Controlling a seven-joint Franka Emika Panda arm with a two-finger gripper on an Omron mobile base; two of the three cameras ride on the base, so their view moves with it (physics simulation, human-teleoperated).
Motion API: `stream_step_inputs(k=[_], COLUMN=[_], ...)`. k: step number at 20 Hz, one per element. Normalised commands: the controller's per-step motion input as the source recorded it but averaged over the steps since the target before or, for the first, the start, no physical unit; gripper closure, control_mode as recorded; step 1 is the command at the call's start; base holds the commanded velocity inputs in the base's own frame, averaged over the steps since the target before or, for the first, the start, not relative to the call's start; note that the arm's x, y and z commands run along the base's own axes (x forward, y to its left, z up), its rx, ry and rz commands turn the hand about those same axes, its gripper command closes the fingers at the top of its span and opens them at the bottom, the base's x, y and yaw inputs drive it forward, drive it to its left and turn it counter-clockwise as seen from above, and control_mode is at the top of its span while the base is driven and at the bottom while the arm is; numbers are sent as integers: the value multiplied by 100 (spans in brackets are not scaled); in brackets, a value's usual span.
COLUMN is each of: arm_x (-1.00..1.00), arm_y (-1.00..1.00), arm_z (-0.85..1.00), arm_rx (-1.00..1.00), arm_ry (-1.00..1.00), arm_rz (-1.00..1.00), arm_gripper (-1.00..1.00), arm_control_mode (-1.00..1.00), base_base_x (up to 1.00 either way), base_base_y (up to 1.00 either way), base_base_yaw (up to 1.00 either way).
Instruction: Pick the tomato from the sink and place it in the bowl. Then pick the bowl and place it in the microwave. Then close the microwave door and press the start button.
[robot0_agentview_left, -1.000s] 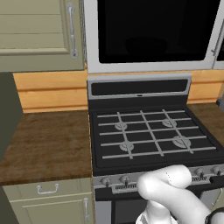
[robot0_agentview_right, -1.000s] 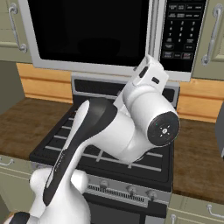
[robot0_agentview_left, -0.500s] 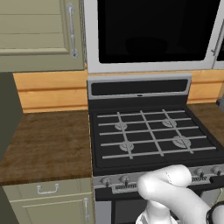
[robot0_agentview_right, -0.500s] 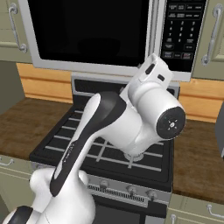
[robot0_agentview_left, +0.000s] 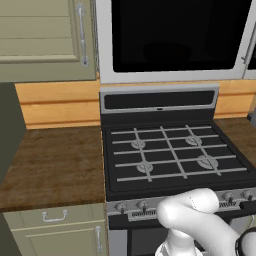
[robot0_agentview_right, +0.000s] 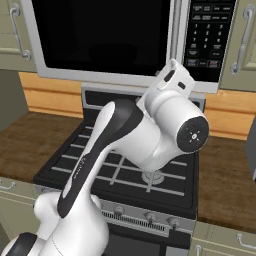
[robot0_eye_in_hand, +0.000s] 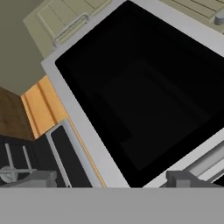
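two dark fingertips of the gripper (robot0_eye_in_hand: 113, 179) stand wide apart, holding nothing, aimed at the closed dark-glass silver-framed microwave door (robot0_eye_in_hand: 144, 96) above the black gas stove (robot0_agentview_left: 175, 155), so probably just transit. keypad panel (robot0_agentview_right: 206, 35) sits right of the door. tomato, bowl, sink: position unknown.

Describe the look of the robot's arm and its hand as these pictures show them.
The arm is glossy white with rounded, bulbous links, a dark band down one link and a dark round joint cap with small pale marks. No cables show. In the hand view, the hand ends in two small, blocky dark grey fingertips.
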Motion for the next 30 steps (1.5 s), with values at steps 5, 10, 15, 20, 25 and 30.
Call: stream_step_inputs(k=[5, 10, 15, 20, 25, 30], arm_x=[15, 9, 20, 41, 7, 4], arm_y=[-1, -12, -11, 0, -5, -10], arm_z=[-1, -3, -1, 0, 0, 0], arm_rx=[6, 9, 9, 6, 10, 13], arm_ry=[0, 0, 0, 2, 1, 3], arm_rz=[1, 4, 3, 0, 2, 3], arm_gripper=[-100, -100, -100, -100, -100, -100], arm_control_mode=[-100, -100, -100, -100, -100, -100], base_base_x=[0, 0, 0, 0, 0, 0], base_base_y=[0, 0, 0, 0, 0, 0], base_base_yaw=[0, 0, 0, 0, 0, 0])
